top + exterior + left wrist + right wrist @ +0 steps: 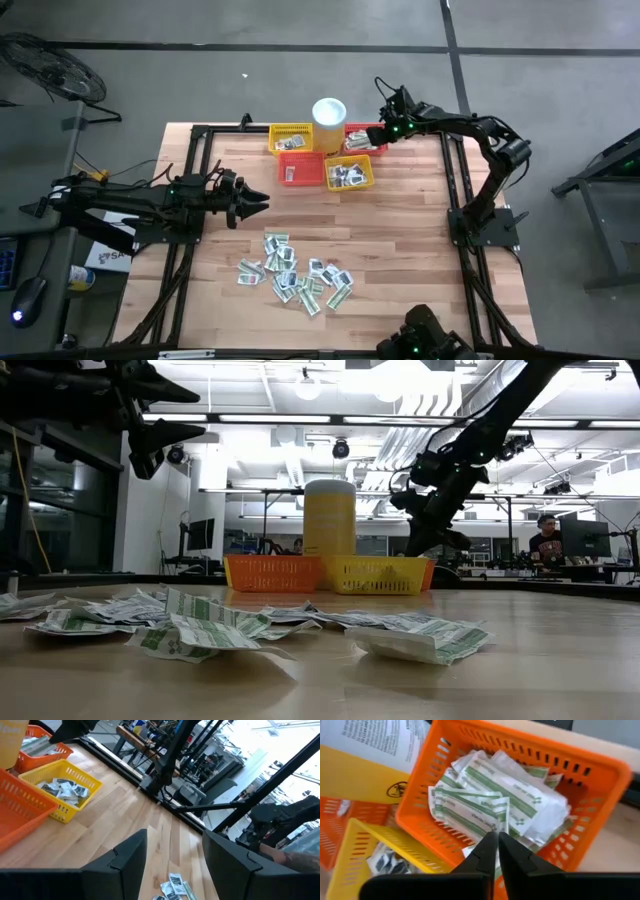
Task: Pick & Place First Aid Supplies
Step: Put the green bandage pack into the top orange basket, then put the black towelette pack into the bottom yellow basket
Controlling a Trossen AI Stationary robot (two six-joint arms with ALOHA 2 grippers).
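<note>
A pile of small white and green first aid sachets (295, 275) lies flat on the near middle of the wooden table; the low view shows this pile (200, 625) close up. Four mesh baskets stand at the far edge. My right gripper (380, 134) slants down over the far-right orange basket (362, 128), its fingers together (497, 840) just above the green-striped sachets (490, 805) lying inside. My left gripper (262, 200) hovers open and level at the table's left, well above the wood, with nothing between its fingers (175, 832). My right gripper has its fingertips (490, 842) close over the sachets in the orange basket, coming from above at a slant. A white scrap of sachet (470, 851) shows right beside one finger. Whether the fingers touch or hold it, I cannot tell.
A tall white and yellow cup (329, 112) stands behind the baskets. A yellow basket (291, 138), a red-orange one (300, 168) and a second yellow one (348, 172) holding dark-printed packets sit left of the orange basket. Black frame rails (455, 180) run along both table sides.
</note>
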